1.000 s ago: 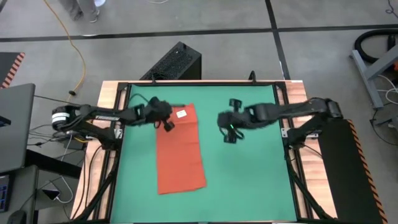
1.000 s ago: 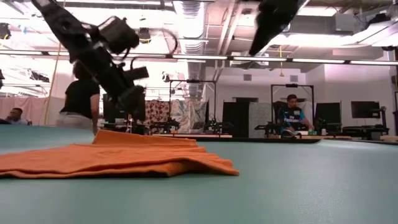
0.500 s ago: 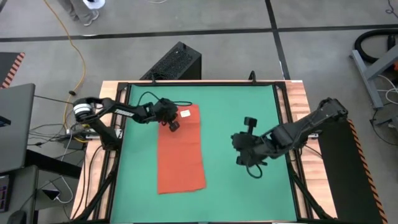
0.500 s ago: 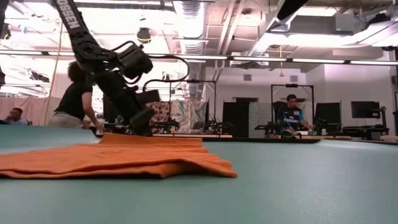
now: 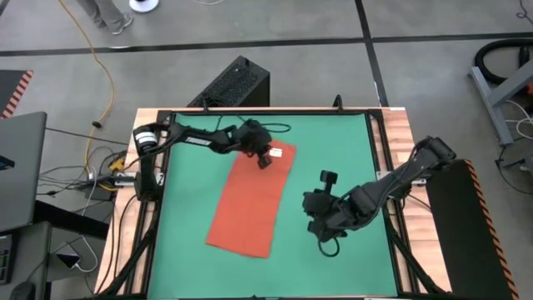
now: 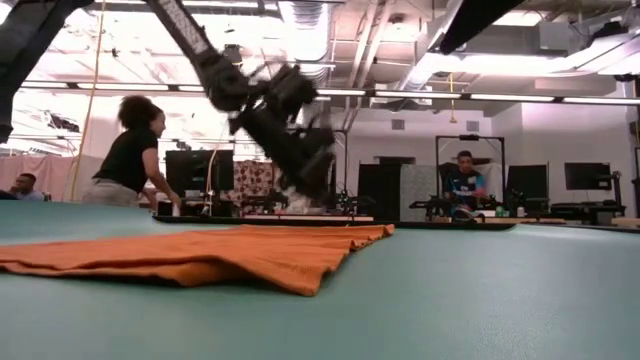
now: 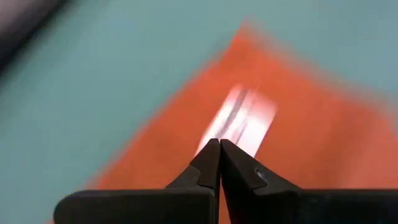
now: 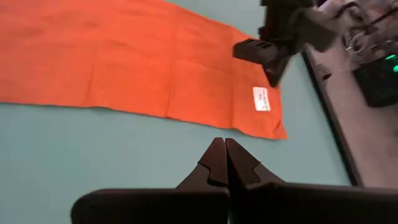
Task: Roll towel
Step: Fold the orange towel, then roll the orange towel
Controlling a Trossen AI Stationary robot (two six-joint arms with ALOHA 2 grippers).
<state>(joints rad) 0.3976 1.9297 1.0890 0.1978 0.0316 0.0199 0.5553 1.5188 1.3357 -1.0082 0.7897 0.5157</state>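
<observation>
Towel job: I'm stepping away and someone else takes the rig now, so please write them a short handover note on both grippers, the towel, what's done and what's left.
Left gripper: shut, at the towel's far end beside the white tag; whether it pinches cloth cannot be told.
Right gripper: shut, holding nothing, over bare green mat to the right of the towel.
Towel: lying open and flat on the mat, slanted, tag end toward the far right, other end toward the near left.
Done: no rolling; no rolled part shows at either end.
Left: the whole roll, likely started from one short end.
</observation>
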